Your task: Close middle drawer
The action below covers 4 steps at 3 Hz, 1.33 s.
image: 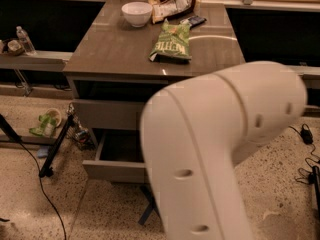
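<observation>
The green bag (172, 43) reads, faintly, "KETTLE".

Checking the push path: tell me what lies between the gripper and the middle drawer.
Cannot tell. In the camera view the robot's white arm hides the gripper and the right part of the open middle drawer.

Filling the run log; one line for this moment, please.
middle drawer: open, pulled out | arm: covers its right part | gripper: hidden behind arm | step: not yet closed
</observation>
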Available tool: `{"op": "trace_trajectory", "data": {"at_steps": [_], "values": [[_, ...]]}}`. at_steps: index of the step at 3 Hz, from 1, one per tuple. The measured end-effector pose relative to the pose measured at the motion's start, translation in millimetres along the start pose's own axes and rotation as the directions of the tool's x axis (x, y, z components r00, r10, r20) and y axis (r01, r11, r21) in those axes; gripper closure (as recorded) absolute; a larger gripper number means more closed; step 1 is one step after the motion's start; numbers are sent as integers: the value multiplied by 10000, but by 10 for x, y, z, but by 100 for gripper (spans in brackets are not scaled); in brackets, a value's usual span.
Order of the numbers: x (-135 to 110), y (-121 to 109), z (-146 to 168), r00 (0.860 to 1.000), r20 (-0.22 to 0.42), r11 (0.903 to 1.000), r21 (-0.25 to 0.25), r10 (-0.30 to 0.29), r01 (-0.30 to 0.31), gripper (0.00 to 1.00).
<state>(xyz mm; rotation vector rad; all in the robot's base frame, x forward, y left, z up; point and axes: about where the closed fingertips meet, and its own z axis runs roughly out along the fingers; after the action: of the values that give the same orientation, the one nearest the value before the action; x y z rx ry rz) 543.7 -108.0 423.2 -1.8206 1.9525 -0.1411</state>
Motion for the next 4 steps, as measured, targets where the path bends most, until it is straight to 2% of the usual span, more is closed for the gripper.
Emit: {"op": "trace_trajectory", "data": {"at_steps": [1,2,3,4], "values": [[64,31,78,9991,-381,9980,603,-185,208,100],[28,-99,196,9995,-284,9843,1763,138,-86,100],[28,-216,232,9992,-130,9706,2381,384,-342,100],[135,-376,289,9989,-88,9613,2725,456,-415,100]]}}
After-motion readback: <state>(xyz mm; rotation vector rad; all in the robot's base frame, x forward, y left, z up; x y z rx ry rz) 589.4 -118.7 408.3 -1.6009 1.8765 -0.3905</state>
